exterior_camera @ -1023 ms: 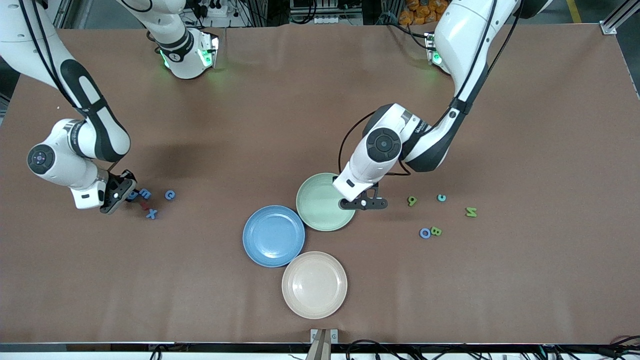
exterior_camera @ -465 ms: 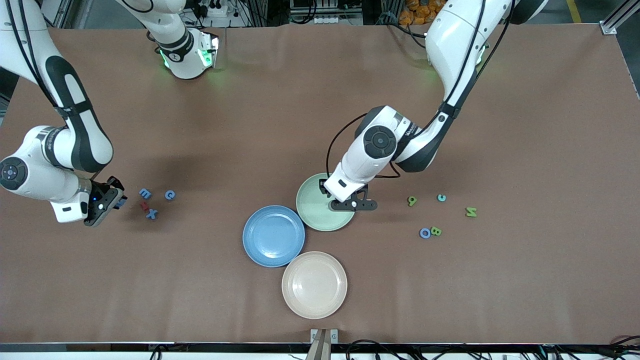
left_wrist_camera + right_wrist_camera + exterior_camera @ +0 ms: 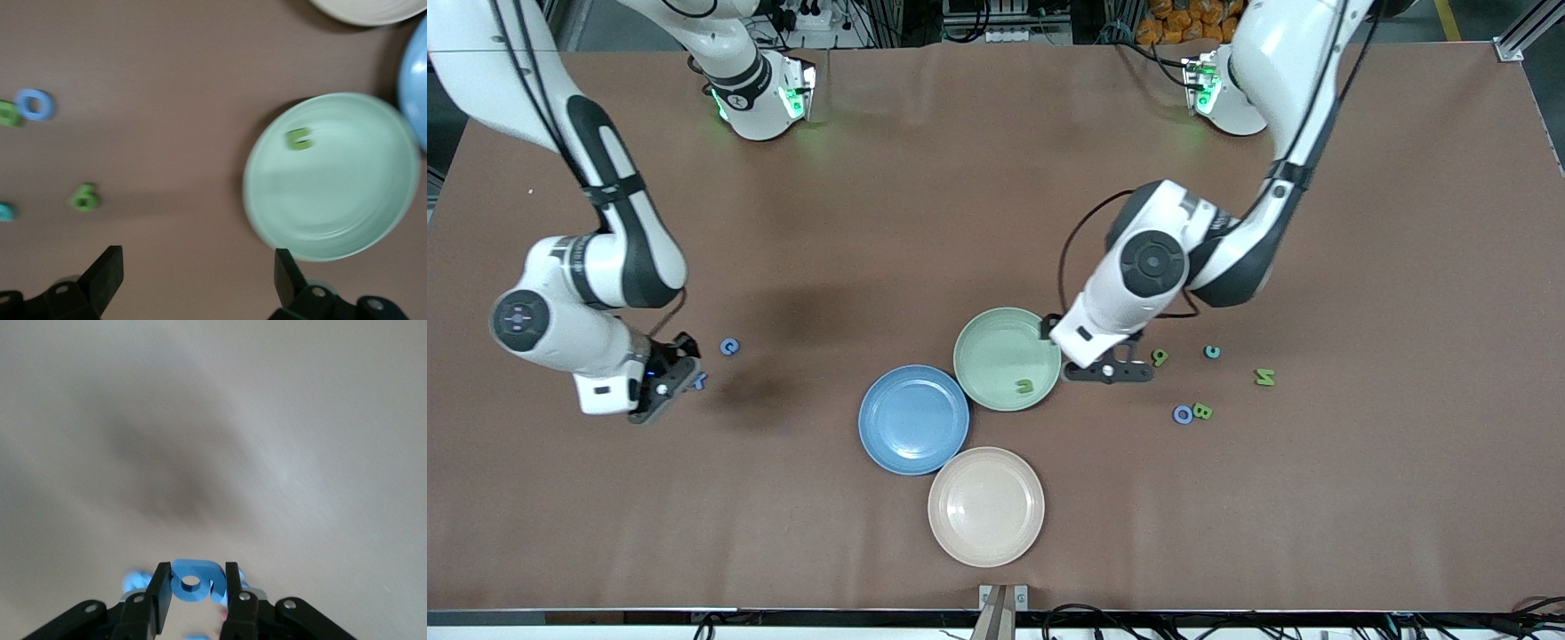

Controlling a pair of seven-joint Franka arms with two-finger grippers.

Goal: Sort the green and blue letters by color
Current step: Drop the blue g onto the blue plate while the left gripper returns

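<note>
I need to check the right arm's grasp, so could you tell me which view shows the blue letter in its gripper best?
The right wrist view: the blue letter sits close up, clamped between the right gripper's fingers. The front view hides it under that gripper. The left wrist view does not show it.

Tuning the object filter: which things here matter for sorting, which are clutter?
Job: green letter in green plate; green 9, B, N; blue O, G; blue letter in right gripper; blue plate; open left gripper beside green plate.
Clutter: beige plate; teal c.
</note>
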